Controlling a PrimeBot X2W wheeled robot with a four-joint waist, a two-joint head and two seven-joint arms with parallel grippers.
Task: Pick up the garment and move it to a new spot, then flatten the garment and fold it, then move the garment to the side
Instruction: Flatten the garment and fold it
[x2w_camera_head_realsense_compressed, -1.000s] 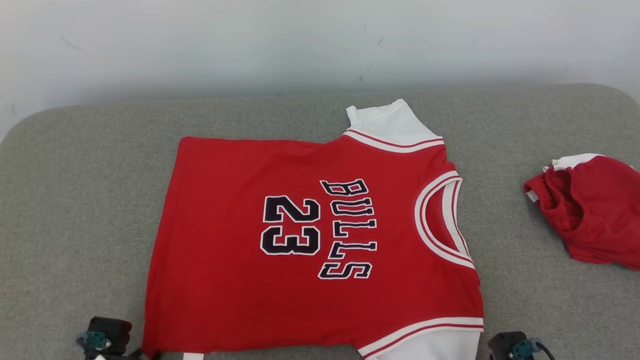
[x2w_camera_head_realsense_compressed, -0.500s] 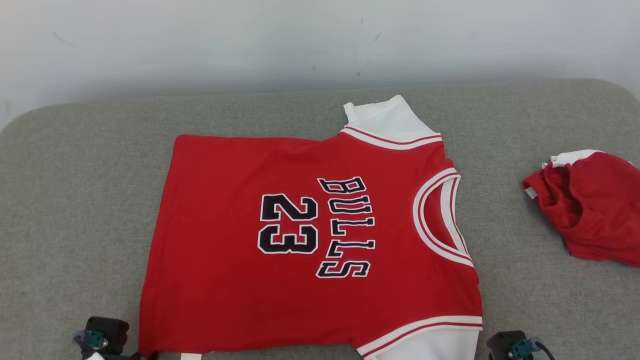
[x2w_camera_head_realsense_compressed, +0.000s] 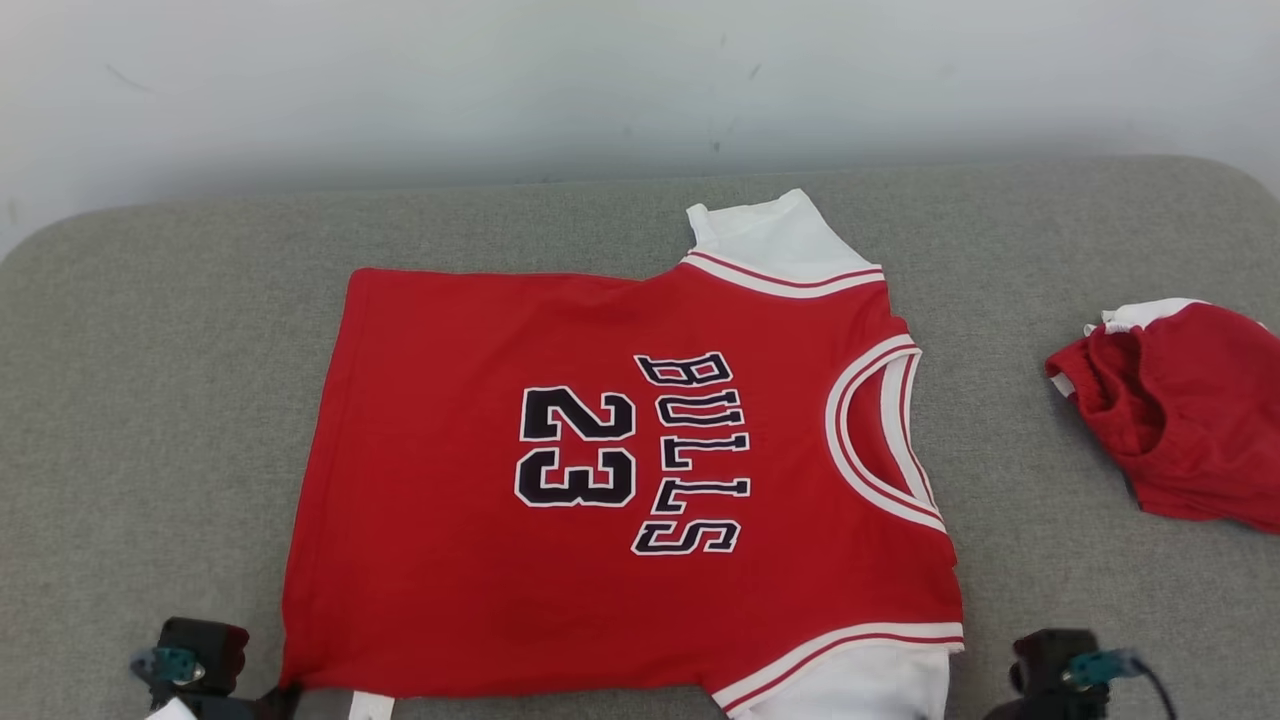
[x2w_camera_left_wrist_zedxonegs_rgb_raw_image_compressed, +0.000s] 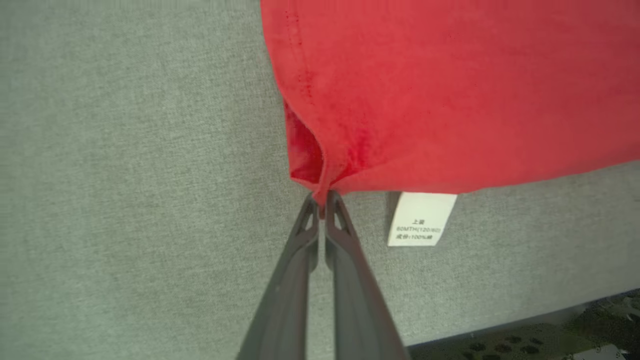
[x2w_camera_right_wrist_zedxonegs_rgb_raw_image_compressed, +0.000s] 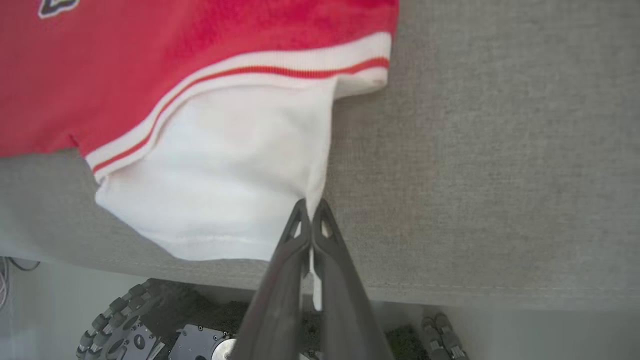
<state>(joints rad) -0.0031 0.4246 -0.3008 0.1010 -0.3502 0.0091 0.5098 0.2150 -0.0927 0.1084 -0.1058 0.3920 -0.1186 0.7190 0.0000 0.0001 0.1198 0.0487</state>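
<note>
The garment is a red jersey with white sleeves and dark lettering, spread flat on the grey padded table. My left gripper is shut on its near left hem corner, which puckers up at the fingertips. A white care label hangs from the hem just beside it. My right gripper is shut on the edge of the near white sleeve. In the head view both wrists sit at the bottom edge, the left wrist and the right wrist.
A second red garment lies bunched at the table's right edge. A pale wall runs behind the table. The table's near edge is close below both grippers, with my wheeled base under it.
The left gripper has closed onto the hem corner. The right wrist has shifted right and a little up in the head view. The camera dipped slightly early on.
</note>
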